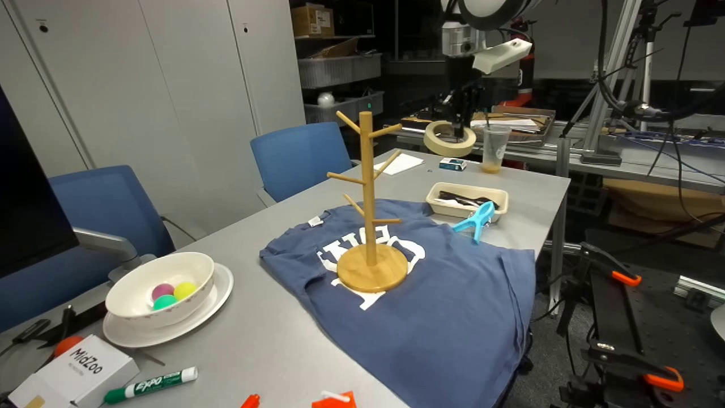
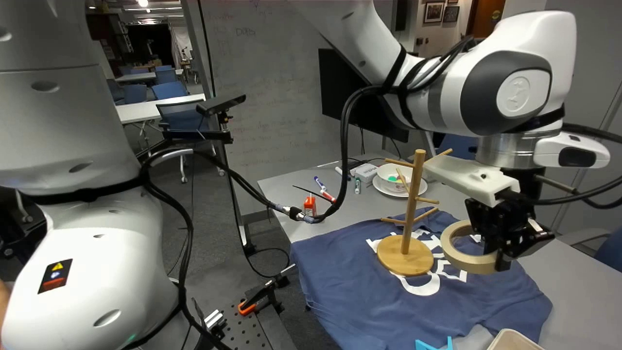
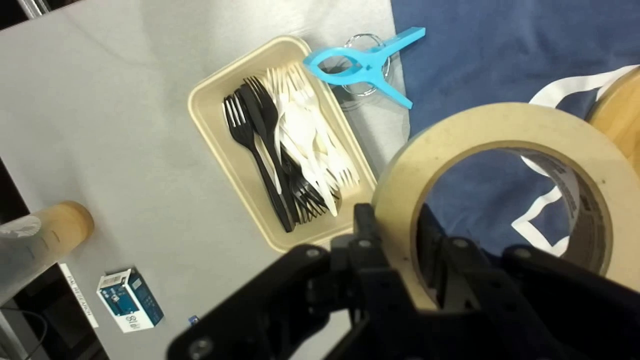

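A cream roll of masking tape (image 3: 500, 122) hangs in the air with my gripper (image 3: 398, 220) shut on one side of its ring. One finger passes through the hole and the opposite one presses the outer face. In both exterior views the tape roll (image 1: 447, 149) (image 2: 454, 255) is tilted and apart from the table. A wooden tree stand (image 1: 369, 198) (image 2: 411, 209) with several pegs stands upright on a blue T-shirt (image 1: 442, 317); its pegs carry nothing. In the wrist view only the edge of the stand's round base (image 3: 620, 115) shows, beyond the roll.
A tray (image 3: 235, 167) of black and white plastic forks lies below the gripper, with a blue clamp (image 3: 370, 61) beside it. A cup (image 1: 494, 147) and a small box (image 1: 453, 164) stand at the table's end. A bowl (image 1: 147, 320) with several balls sits on a plate.
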`<act>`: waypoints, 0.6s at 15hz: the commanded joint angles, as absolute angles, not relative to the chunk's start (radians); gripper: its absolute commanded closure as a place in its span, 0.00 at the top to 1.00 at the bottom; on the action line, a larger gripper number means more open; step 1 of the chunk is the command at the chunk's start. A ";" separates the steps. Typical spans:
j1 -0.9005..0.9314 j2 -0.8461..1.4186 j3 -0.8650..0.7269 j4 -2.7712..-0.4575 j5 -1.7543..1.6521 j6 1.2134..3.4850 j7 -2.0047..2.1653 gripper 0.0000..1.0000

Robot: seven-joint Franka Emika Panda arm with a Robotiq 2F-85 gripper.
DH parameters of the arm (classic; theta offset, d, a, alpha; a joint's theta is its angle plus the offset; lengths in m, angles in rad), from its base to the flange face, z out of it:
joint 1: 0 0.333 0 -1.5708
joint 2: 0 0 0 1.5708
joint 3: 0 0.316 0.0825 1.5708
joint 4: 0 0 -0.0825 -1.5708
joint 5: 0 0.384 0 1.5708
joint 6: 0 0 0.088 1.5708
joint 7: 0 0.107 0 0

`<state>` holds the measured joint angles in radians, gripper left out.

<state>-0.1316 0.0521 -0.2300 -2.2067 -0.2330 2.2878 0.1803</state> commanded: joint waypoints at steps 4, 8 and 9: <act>-0.146 -0.195 -0.189 -2.370 -0.258 2.344 0.179 0.06; -0.149 -0.268 -0.173 -2.427 -0.222 2.437 0.159 0.06; -0.148 -0.282 -0.172 -2.441 -0.214 2.464 0.149 0.06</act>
